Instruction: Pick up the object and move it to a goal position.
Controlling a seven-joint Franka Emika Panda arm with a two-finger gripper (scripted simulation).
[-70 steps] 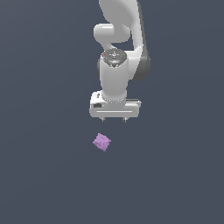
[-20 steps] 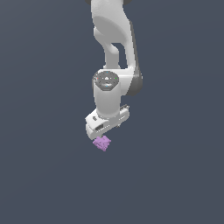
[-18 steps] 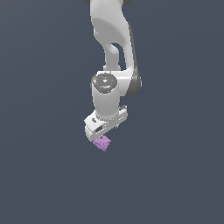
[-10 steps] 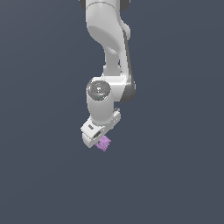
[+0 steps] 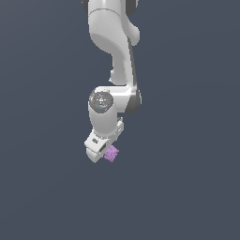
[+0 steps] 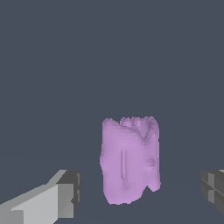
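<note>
The object [image 5: 112,153] is a small light-purple knobbly block resting on the dark grey surface; in the wrist view the object [image 6: 130,158] fills the middle of the picture. My white gripper [image 5: 105,152] is still above the block's level and covers part of it in the exterior view. In the wrist view the gripper [image 6: 140,189] is open, one finger [image 6: 65,194] on each side of the block. A clear gap shows between each finger and the block, so neither touches it.
The white arm [image 5: 113,56] reaches down from the top of the exterior view. Around the block there is only a plain dark grey surface [image 5: 187,178].
The arm has lowered and turned its hand, bringing the fingers down to just above the block. The block has stayed where it was.
</note>
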